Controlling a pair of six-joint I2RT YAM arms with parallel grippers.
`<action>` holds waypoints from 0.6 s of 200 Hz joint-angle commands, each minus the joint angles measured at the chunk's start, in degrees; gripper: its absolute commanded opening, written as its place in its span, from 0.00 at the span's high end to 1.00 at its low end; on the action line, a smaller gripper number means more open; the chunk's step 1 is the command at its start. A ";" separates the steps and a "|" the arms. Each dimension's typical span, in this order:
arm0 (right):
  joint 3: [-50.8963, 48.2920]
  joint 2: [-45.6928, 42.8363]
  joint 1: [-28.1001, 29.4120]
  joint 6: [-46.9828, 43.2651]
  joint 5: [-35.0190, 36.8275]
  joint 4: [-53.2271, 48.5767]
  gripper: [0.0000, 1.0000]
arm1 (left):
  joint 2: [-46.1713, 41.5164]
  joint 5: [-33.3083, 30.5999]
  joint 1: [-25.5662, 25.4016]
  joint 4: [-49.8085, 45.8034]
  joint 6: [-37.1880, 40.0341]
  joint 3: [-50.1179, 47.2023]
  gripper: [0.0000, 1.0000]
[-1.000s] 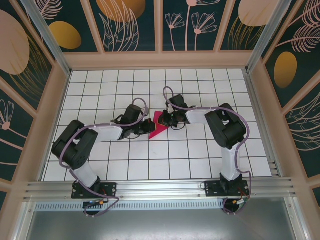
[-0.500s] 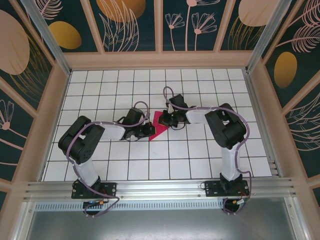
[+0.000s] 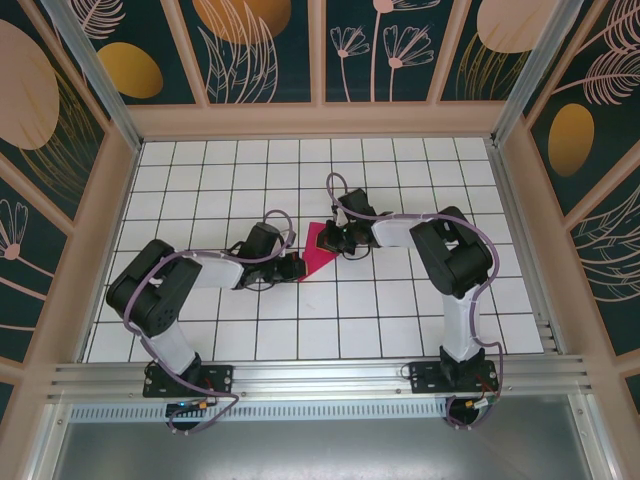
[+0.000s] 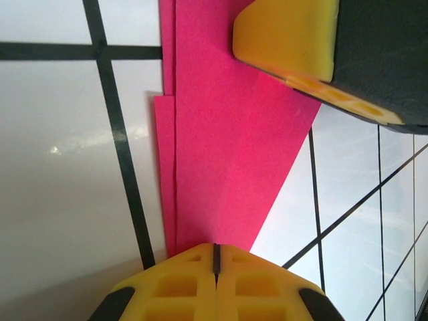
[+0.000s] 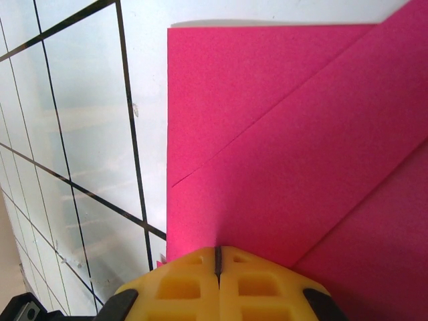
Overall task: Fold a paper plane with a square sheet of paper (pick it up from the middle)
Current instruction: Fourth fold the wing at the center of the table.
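Note:
The pink sheet of paper (image 3: 320, 250) lies flat on the white grid table, folded into a layered, pointed shape with diagonal flaps (image 5: 287, 154) and a long straight fold edge (image 4: 227, 147). My left gripper (image 3: 292, 266) is shut, and its yellow tips (image 4: 215, 249) rest at the paper's near-left end. My right gripper (image 3: 337, 240) is shut too, its tips (image 5: 217, 253) down on the paper's far-right part. One yellow finger (image 4: 287, 37) of the right gripper shows on the paper in the left wrist view. No paper is between either pair of jaws.
Wooden walls with dark flower panels (image 3: 320, 120) fence the white gridded table (image 3: 400, 310) on three sides. An aluminium rail (image 3: 320, 380) carrying both arm bases runs along the near edge. Both forearms lie low over the table's middle.
The left gripper has slid toward the near left along the paper, and its elbow has shifted. The right arm and gripper have stayed still.

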 commanded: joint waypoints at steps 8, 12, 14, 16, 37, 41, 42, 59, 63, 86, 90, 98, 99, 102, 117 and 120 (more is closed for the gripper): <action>-2.20 6.41 -0.04 -0.88 7.70 -6.59 1.00 | -1.79 1.95 -1.07 -7.66 1.22 -3.25 1.00; -2.20 6.36 -0.03 -0.88 7.66 -6.66 1.00 | -1.97 1.93 -1.13 -7.75 1.21 -3.38 1.00; -2.20 6.36 -0.08 -0.88 7.69 -6.67 1.00 | -1.99 1.98 -1.17 -7.81 1.22 -3.46 1.00; -2.20 6.36 -0.09 -0.88 7.66 -6.69 1.00 | -2.06 1.99 -1.19 -7.83 1.16 -3.54 1.00; -2.09 6.47 -0.03 -0.89 7.65 -6.70 1.00 | -2.68 1.90 -1.39 -8.24 1.01 -4.45 1.00; -2.11 6.56 -0.08 -0.90 7.57 -6.65 1.00 | -2.82 1.87 -1.38 -8.34 0.97 -4.60 1.00; -2.11 6.54 -0.09 -0.89 7.59 -6.65 1.00 | -2.85 1.85 -1.39 -8.35 0.97 -4.61 1.00; -2.02 6.63 -0.09 -0.97 7.62 -6.73 1.00 | -3.31 1.69 -1.44 -8.82 1.14 -5.13 1.00; -2.02 6.64 -0.07 -0.97 7.62 -6.77 1.00 | -3.39 1.55 -1.48 -9.00 1.18 -5.15 1.00; -1.89 6.62 -0.09 -1.17 7.70 -7.00 1.00 | -3.84 1.12 -1.48 -10.16 1.48 -5.24 1.00; -1.85 6.63 -0.08 -1.15 7.71 -7.03 1.00 | -3.84 0.99 -1.47 -10.51 1.68 -5.19 1.00; -1.85 6.73 -0.09 -1.23 7.71 -7.03 1.00 | -3.97 0.75 -1.44 -11.10 2.02 -5.07 1.00; -1.80 6.72 -0.05 -1.23 7.71 -7.07 1.00 | -3.99 0.71 -1.46 -11.14 2.02 -5.07 1.00; -1.76 6.75 -0.05 -1.23 7.71 -7.10 1.00 | -4.01 0.68 -1.44 -11.29 2.12 -5.13 1.00; -1.72 6.80 -0.10 -1.23 7.71 -7.13 1.00 | -4.17 0.43 -1.44 -12.19 2.68 -5.09 1.00; -1.71 6.84 -0.04 -1.23 7.71 -7.10 1.00 | -4.21 0.39 -1.43 -12.41 2.81 -5.07 1.00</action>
